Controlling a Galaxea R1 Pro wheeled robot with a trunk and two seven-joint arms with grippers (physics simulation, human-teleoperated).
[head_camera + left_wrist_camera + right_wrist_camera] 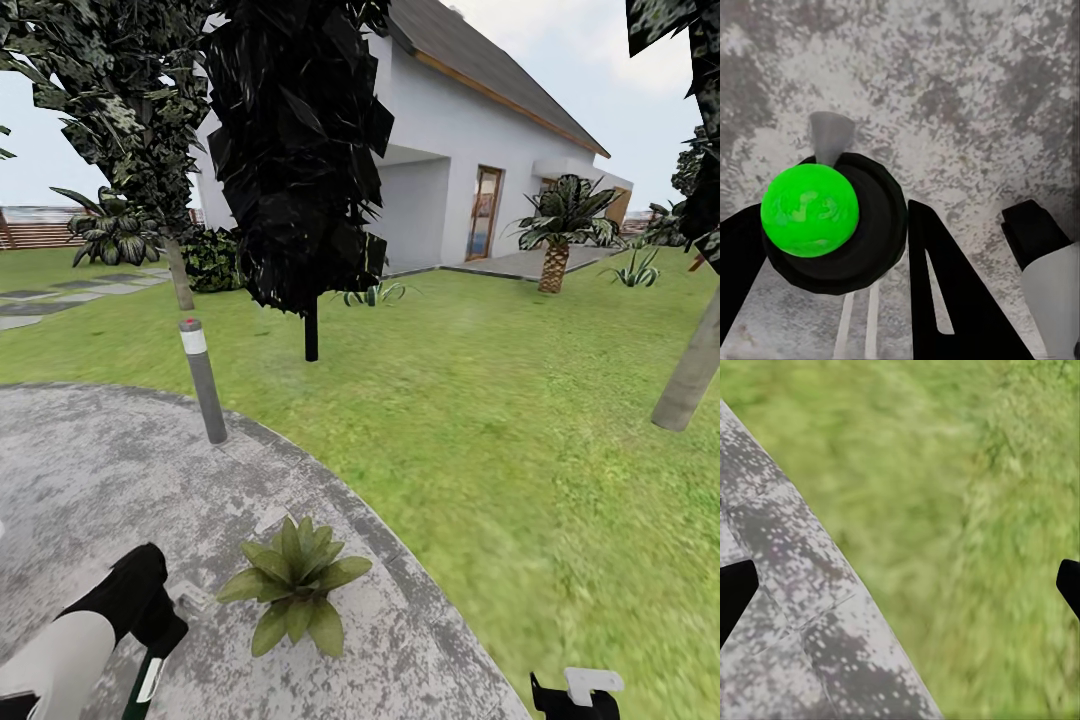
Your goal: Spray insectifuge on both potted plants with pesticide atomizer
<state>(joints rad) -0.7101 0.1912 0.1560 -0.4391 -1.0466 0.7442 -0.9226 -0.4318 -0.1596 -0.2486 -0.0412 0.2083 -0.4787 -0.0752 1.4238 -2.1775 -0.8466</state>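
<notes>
- Slim dark-green pesticide atomizer (pixel 148 680) with white label band is seen clamped in the left end effector (pixel 160 640) at lower left, long axis near upright.
- Low green-leaved potted plant (pixel 296 582) lies just right of it on the mottled grey paving (pixel 90 470).
- Right end effector (pixel 900 585) is spread wide, holding nothing.

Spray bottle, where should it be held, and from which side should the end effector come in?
Grip the spray bottle around its slim round body, with the fingers closing from two opposite sides and clear of the grey nozzle that sticks out from one side. The left end effector appears to clamp it this way already, with a finger on each side.
</notes>
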